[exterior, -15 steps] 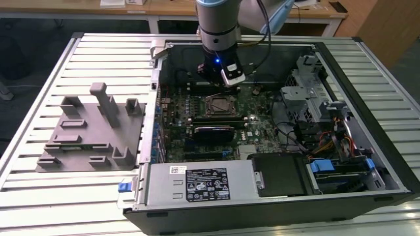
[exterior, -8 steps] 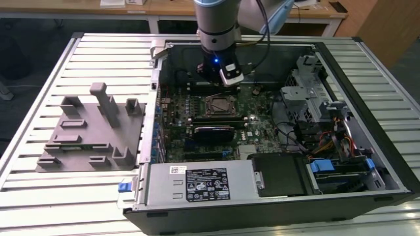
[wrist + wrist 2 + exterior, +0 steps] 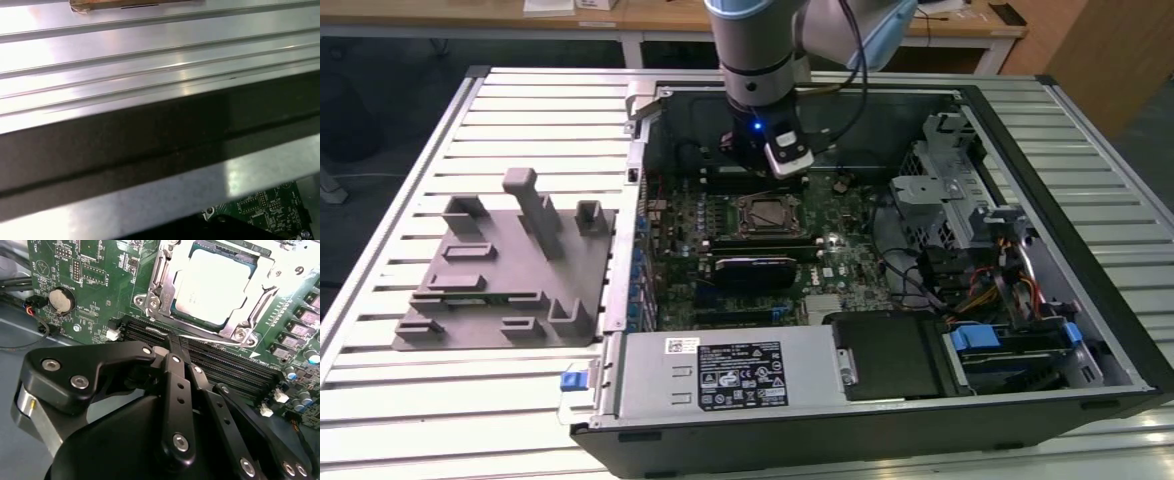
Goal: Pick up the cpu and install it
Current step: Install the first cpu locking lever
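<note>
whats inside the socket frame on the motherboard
The cpu sits inside the socket frame, its silver top showing through the opening. Its edges and whatever lies beneath it are covered.

shiny metal cpu, matt black gripper, ribbed aluminium table

Even overhead light falls on the bench in the exterior view, with soft shadows inside the open computer case. In the second wrist view the cpu glares white and the near tool is sharp. In the first wrist view bright streaks cross the soft-focus slats.
</note>
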Controlling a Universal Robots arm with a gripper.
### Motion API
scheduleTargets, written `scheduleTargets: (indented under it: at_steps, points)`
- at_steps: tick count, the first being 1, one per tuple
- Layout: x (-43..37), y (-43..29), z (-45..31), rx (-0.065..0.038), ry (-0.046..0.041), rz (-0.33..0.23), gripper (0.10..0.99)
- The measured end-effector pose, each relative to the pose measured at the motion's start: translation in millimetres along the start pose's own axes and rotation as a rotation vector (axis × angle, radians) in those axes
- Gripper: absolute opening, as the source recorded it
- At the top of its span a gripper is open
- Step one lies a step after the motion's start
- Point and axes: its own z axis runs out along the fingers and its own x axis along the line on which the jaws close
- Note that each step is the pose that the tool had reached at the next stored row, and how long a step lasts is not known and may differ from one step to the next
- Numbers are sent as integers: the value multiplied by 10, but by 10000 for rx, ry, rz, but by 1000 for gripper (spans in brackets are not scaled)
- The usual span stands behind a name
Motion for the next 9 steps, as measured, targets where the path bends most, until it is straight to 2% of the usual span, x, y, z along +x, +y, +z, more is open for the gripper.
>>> scheduleTargets:
  at_steps: [3,9]
  points:
    - [18,-7,13,-6,-81,66,106]
    - [23,-11,36,136,-245,943,106]
